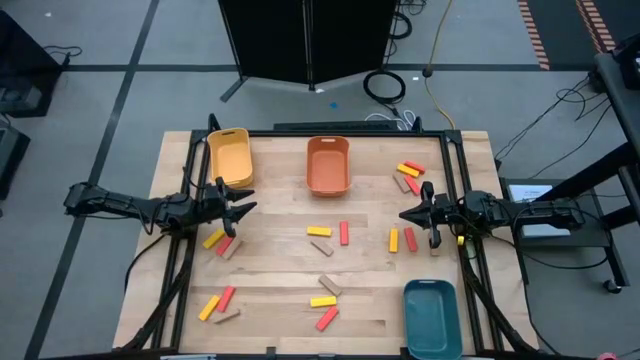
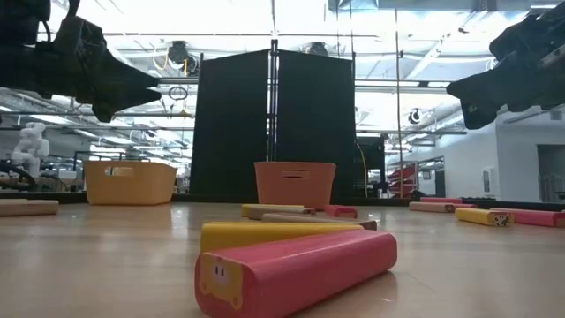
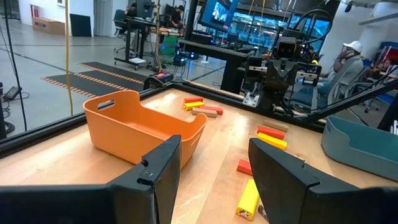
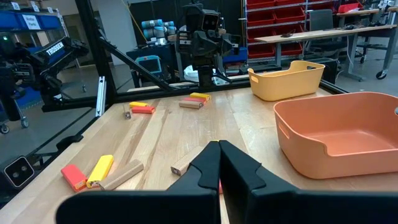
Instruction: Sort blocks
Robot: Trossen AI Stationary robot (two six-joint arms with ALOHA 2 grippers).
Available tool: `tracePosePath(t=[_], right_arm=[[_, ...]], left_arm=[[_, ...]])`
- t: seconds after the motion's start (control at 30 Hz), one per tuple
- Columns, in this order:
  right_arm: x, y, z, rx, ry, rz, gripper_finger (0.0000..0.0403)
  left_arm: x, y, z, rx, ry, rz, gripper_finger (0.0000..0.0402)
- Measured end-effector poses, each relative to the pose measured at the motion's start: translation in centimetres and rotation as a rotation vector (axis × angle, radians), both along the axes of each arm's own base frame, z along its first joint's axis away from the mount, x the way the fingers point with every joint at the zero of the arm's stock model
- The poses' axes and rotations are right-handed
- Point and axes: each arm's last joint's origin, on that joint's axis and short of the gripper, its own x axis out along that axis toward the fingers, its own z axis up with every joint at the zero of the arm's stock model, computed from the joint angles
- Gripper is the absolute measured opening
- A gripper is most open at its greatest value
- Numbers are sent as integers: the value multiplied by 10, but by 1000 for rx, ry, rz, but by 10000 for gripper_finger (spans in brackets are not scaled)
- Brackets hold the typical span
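Both arms reached level over tabletop (image 1: pixel 280 270) from opposite sides, facing each other. Left hand (image 1: pixel 243 203) hovered fingers spread, empty, near yellow bin (image 1: pixel 229 157). Right hand (image 1: pixel 408 214) hung fingers pressed together, empty. Blocks (image 1: pixel 321 232) lay scattered across tabletop, none in bins.

The left arm reaches in from its side, its tool (image 1: pixel 243 203) hanging above the tabletop with fingers parted and empty. Opposite, the right arm holds its tool (image 1: pixel 407 214) aloft, fingers pressed together.
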Motion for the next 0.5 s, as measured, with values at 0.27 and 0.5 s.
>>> tracePosePath(t=[0.27,0.5], right_arm=[[0,0,0,0,0,0,0],[0,0,0,0,-1,0,0]], left_arm=[[0,0,0,0,0,0,184],[0,0,0,0,0,0,184]])
